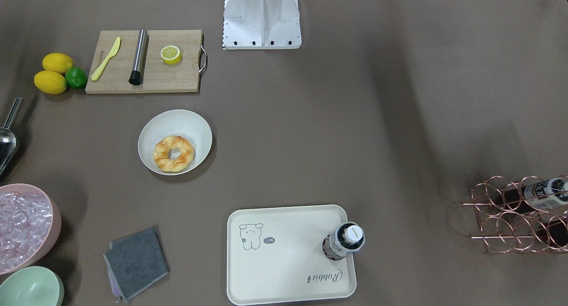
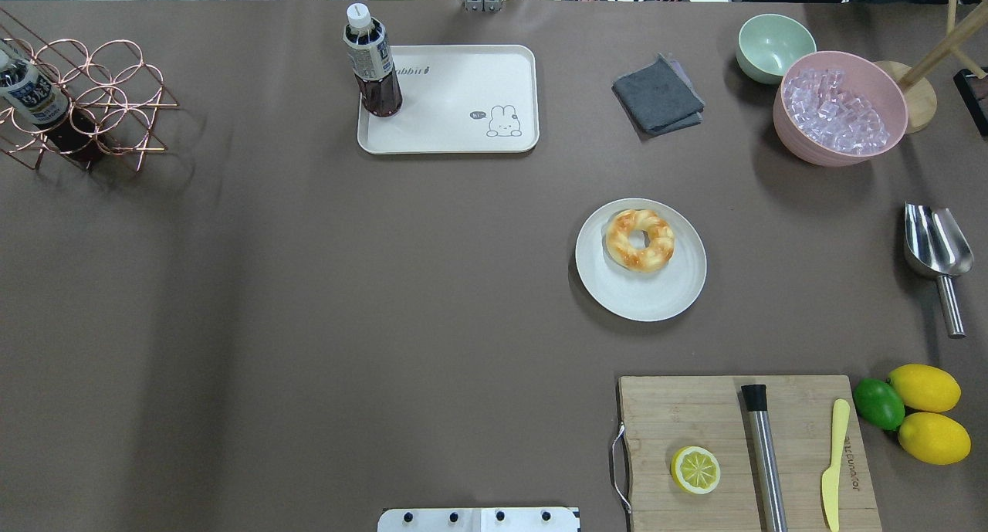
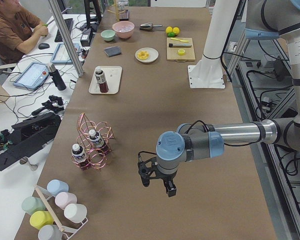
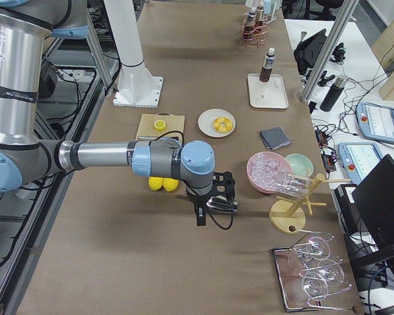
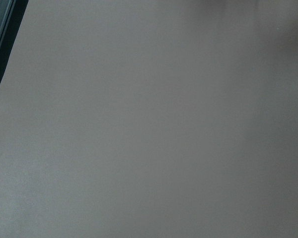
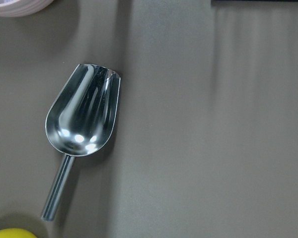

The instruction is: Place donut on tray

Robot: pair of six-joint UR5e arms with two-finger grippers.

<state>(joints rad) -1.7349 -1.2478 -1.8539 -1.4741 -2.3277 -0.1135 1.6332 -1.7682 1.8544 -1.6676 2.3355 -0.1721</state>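
Observation:
The golden twisted donut [image 1: 173, 153] lies in a white bowl [image 1: 153, 124] at mid-table; it also shows in the overhead view [image 2: 640, 240]. The cream tray [image 1: 284, 270] with the "Rabbit" drawing lies flat at the operators' edge [image 2: 455, 123], with a bottle [image 1: 347, 240] standing on one corner. My left gripper [image 3: 157, 184] hangs over bare table far from both; I cannot tell if it is open. My right gripper [image 4: 215, 211] hovers above a metal scoop [image 6: 84, 116]; I cannot tell its state. Neither gripper shows in the overhead or front views.
A wooden cutting board [image 2: 695, 408] holds a lemon half [image 2: 695, 469], a steel rod and a yellow knife. Two lemons and a lime [image 2: 878, 403] lie beside it. A grey cloth [image 2: 658, 94], a pink ice bowl [image 2: 840, 117], a green bowl and a copper bottle rack [image 2: 85, 103] stand around.

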